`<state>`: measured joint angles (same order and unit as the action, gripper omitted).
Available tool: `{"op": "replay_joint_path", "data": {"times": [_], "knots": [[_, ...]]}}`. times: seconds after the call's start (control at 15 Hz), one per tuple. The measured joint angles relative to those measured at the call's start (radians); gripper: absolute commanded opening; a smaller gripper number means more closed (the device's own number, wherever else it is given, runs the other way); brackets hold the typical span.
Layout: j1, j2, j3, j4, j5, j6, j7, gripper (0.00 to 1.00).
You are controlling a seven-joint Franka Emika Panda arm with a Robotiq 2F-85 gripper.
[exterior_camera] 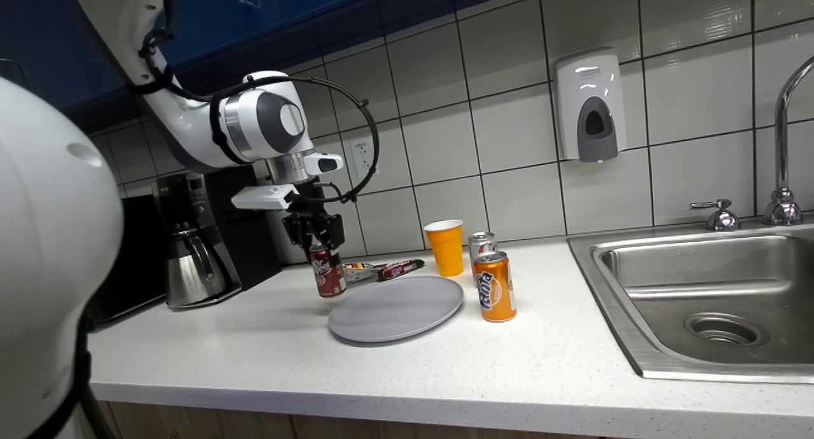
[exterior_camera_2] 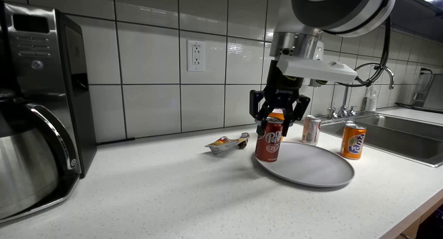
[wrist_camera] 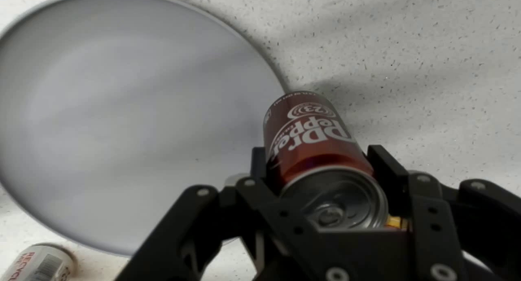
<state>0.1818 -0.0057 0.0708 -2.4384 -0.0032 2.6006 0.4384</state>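
Gripper (exterior_camera_2: 272, 131) partly open, fingers (wrist_camera: 384, 167) closed in on both sides of a Dr Pepper can (wrist_camera: 309, 138); looks like a firm hold around the upper part of the can. Can is roughly upright, directly below the palm, top end up between the fingers, base hanging well below the fingertips. Logo side faces the wrist camera.

Position: at the edge of the gray plate (wrist_camera: 134, 122); in the wrist view the can's lower end overlaps the plate's rim. Hard to say from these angles whether the base touches the plate or countertop (exterior_camera_2: 155, 197) or is just off it.

Around it: yellow-and-white snack packet (exterior_camera_2: 221, 144) near the can, dark-wrapped candy bar (exterior_camera: 400, 269) right next to the packet. Orange cup (exterior_camera: 447, 251) behind the plate, toward the tiled wall (exterior_camera: 515, 127). Fanta can (exterior_camera: 496, 292) upright beside the plate on the sink (exterior_camera: 610, 312) side, silver can (exterior_camera_2: 311, 131) near it, closer to the wall. Coffee maker (exterior_camera_2: 74, 93) well apart, at the opposite end from the sink.
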Motion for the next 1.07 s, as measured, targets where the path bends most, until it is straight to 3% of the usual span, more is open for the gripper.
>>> {"op": "replay_joint_path", "data": {"times": [1.07], "knots": [[-0.084,-0.066,-0.013,-0.127,0.000,0.003,0.000,0.38]]}}
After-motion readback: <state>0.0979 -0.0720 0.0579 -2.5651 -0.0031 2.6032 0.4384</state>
